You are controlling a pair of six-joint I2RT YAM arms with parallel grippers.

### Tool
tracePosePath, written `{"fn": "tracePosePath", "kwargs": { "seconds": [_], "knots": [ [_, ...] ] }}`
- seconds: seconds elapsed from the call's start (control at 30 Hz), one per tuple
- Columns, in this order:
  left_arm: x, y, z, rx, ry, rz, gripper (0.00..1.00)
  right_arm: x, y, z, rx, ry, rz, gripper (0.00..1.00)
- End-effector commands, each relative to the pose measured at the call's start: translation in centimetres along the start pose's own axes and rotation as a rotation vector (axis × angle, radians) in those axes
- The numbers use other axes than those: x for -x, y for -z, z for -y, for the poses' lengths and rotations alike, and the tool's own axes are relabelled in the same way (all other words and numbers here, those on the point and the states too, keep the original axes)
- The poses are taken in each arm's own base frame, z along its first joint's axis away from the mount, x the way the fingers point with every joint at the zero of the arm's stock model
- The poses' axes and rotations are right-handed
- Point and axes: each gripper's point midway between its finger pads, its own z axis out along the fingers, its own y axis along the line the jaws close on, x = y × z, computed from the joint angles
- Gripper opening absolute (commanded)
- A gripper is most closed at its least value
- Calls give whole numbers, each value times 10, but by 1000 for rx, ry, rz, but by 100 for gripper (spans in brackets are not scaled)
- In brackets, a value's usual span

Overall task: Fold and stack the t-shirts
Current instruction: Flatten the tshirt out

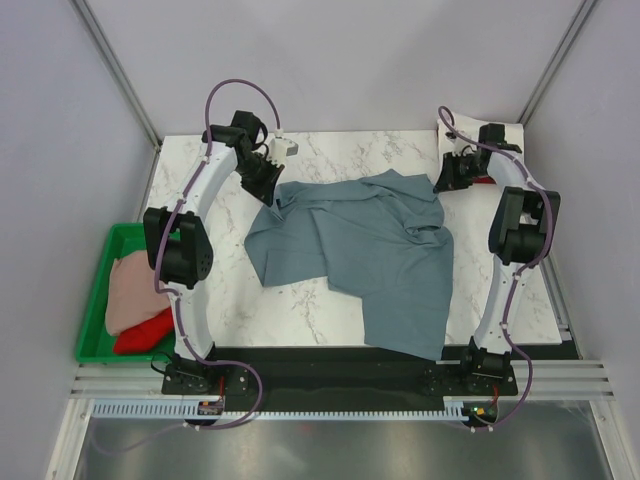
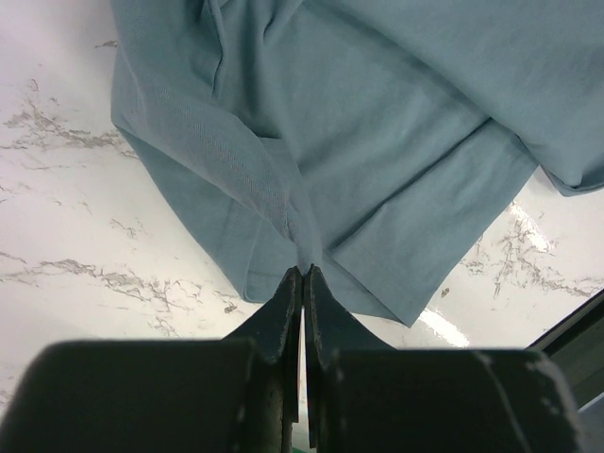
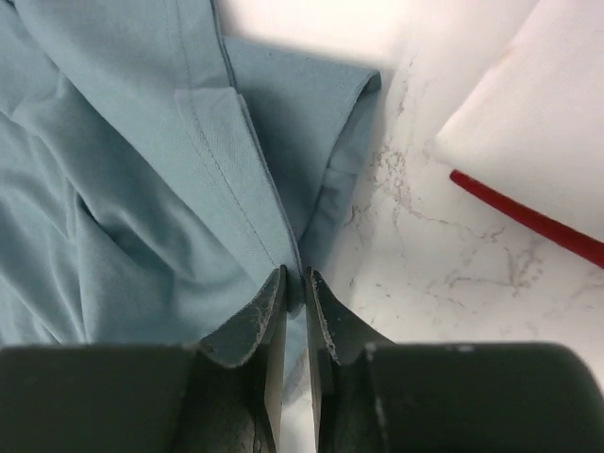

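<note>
The slate blue-grey t-shirt [image 1: 370,250] lies crumpled and spread across the middle of the marble table. My left gripper [image 1: 268,185] is shut on its far left edge; the wrist view shows the cloth [image 2: 377,142] pinched between the fingertips [image 2: 303,274]. My right gripper [image 1: 447,180] is shut on its far right edge, with a stitched hem [image 3: 226,179] caught between the fingertips [image 3: 295,276]. A pale pink t-shirt [image 1: 135,285] and a red t-shirt [image 1: 140,338] lie in the green tray. Folded white and red cloth [image 3: 538,142] lies at the far right corner.
The green plastic tray [image 1: 95,300] stands off the table's left edge. The table's near edge meets a black base strip [image 1: 330,365]. Frame posts rise at both far corners.
</note>
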Motion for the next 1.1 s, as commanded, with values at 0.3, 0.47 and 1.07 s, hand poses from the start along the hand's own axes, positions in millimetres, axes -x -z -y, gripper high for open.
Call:
{"fn": "tracePosePath", "kwargs": {
  "seconds": [0.3, 0.47, 1.07],
  "knots": [
    [23, 11, -5, 22, -37, 76, 3, 48, 32, -23, -49, 180, 78, 4],
    [24, 14, -6, 34, -40, 81, 3, 49, 34, -28, -49, 186, 77, 5],
    [23, 14, -7, 43, -42, 74, 3, 4, -6, 5, -73, 72, -49, 40]
  ]
}}
